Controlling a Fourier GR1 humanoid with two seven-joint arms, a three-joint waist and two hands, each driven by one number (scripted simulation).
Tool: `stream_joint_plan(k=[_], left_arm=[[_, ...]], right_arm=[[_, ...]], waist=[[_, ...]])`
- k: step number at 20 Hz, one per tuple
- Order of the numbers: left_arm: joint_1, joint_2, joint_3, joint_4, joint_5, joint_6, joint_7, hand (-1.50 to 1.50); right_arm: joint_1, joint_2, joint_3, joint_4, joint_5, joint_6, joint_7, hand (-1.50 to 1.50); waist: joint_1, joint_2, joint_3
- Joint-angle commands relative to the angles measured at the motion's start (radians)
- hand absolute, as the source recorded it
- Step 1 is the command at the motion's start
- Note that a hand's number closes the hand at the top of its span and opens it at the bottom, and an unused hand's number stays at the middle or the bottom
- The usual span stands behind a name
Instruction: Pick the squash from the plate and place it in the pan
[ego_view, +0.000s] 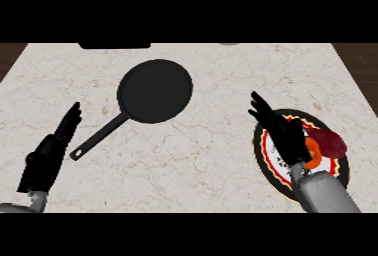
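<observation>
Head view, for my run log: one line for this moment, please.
right hand open over plate | squash on plate | pan empty | left hand open

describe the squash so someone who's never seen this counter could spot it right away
On the marble counter, look to the right side for the round plate with a dark rim and red and yellow rings, partly under the right hand. The squash is the orange piece on that plate, right beside the hand. A dark red item lies next to it; the squash is the brighter, orange one.
</observation>
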Motion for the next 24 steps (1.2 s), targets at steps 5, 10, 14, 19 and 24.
stream_joint_plan(k=[5, 10, 14, 19, 24], left_arm=[[0.052, -0.008, 0.013, -0.005, -0.034, 0.039, 0.014, 0.0], [0.107, -0.038, 0.006, 0.014, -0.004, 0.034, 0.022, 0.0], [0.101, -0.048, -0.019, -0.017, -0.044, 0.04, 0.043, 0.0], [0.087, -0.055, -0.012, -0.017, -0.051, 0.037, 0.046, 0.0], [0.012, -0.051, 0.023, 0.014, -0.042, 0.005, 0.107, 0.0]], right_arm=[[-0.074, -0.11, -0.222, -0.174, -0.254, 0.276, -0.253, -1.5], [0.129, -0.253, -0.458, -0.031, -0.216, 0.165, -0.323, -1.5], [0.174, -0.452, -0.505, 0.083, -0.147, 0.377, -0.421, -1.5], [0.184, -0.62, -0.501, 0.09, 0.031, 0.432, -0.549, -1.5], [0.136, -0.688, -0.433, 0.071, 0.112, 0.537, -0.569, -1.5]], waist=[[0.024, 0.028, 0.005], [-0.02, 0.032, 0.005], [0.013, 0.036, 0.003], [0.02, 0.034, 0.002], [0.023, 0.036, 0.001]])
